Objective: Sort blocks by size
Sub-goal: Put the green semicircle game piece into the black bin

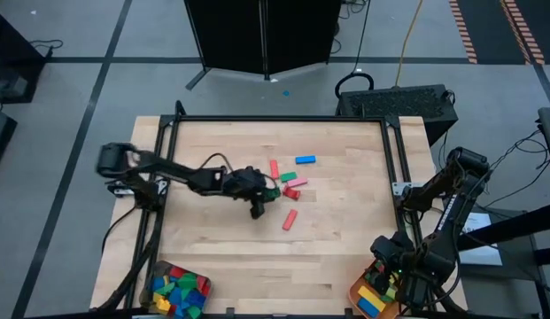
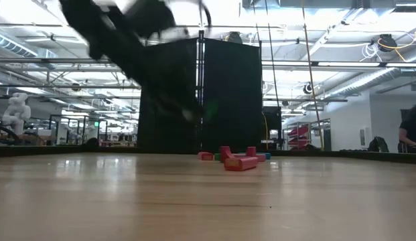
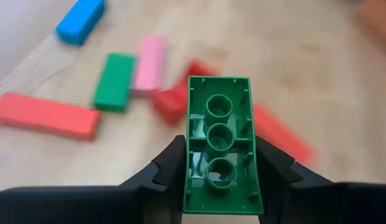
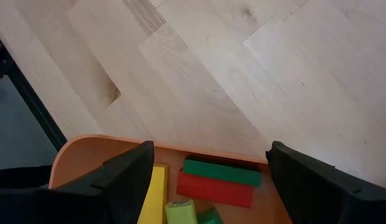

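Here: 1 green block (image 3: 220,146), long, rigid, light plastic, likely slick, pinched across its long sides by the left end effector (image 3: 219,180), just beside the loose blocks (image 1: 290,182) mid-worktop (image 1: 345,239). Right end effector (image 4: 208,177) spread, above the orange tray (image 4: 87,149).

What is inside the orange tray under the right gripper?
Through the open right gripper, the orange tray holds a green block lying on a red block, with a yellow one beside them. A lime-green block and another green piece also show.

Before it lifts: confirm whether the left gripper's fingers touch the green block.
Touching. The left wrist view shows both fingers pressed against the green block's sides.
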You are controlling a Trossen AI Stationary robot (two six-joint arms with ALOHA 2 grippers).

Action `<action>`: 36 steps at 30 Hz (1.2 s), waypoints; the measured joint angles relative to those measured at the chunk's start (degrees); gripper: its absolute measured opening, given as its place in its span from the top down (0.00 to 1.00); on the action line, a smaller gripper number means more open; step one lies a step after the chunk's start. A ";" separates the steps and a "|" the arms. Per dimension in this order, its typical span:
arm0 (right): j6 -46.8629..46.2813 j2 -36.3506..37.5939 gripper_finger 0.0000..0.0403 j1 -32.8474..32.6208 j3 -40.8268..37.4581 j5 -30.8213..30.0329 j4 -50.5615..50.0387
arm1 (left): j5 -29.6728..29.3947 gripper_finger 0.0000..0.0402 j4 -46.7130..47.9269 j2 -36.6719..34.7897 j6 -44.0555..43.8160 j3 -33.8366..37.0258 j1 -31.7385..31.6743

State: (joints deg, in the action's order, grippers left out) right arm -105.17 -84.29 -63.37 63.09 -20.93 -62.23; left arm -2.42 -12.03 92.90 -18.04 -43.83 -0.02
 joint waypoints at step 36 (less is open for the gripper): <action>40.69 0.02 0.25 24.60 0.00 -7.96 3.94 | 13.99 0.40 26.79 -19.90 -71.16 -0.15 65.82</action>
State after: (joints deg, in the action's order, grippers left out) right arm -64.48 -84.27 -38.78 63.09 -28.88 -58.29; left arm 11.58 14.75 72.99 -89.20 -43.99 65.80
